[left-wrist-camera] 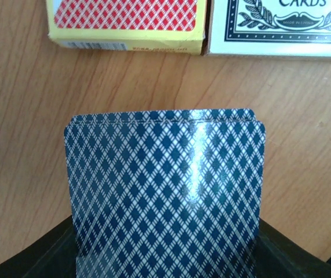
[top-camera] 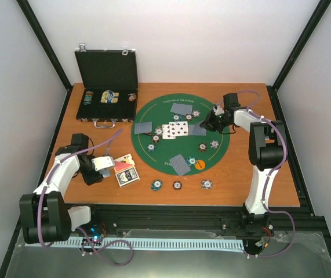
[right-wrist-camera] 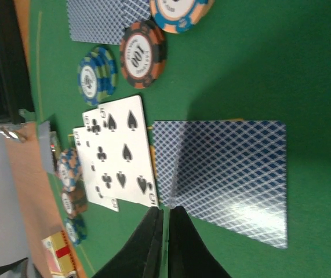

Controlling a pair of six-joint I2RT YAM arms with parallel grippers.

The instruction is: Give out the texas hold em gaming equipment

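Blue-backed playing cards lie in face-down pairs [top-camera: 181, 108] around the green felt mat [top-camera: 153, 113], with face-up cards [top-camera: 175, 131] at its middle. Striped poker chips [top-camera: 156, 185] sit on the felt and on the wood in front of it, and an orange disc [top-camera: 200, 164] lies near the front pair. My left gripper [top-camera: 100, 166] is shut on a stack of blue-backed cards [left-wrist-camera: 165, 197] over the wood. My right gripper [right-wrist-camera: 165, 211] is nearly shut and empty, just above the near corner of a blue-backed card [right-wrist-camera: 229, 174], right of the face-up spades and clubs [right-wrist-camera: 122, 153].
An open black case [top-camera: 106, 78] stands at the back left with chips inside. Two card boxes, one yellow and red [left-wrist-camera: 127, 23], one white and blue [left-wrist-camera: 281, 26], lie just beyond the left gripper. Stacked chips [right-wrist-camera: 144, 53] sit on the felt beyond the right gripper.
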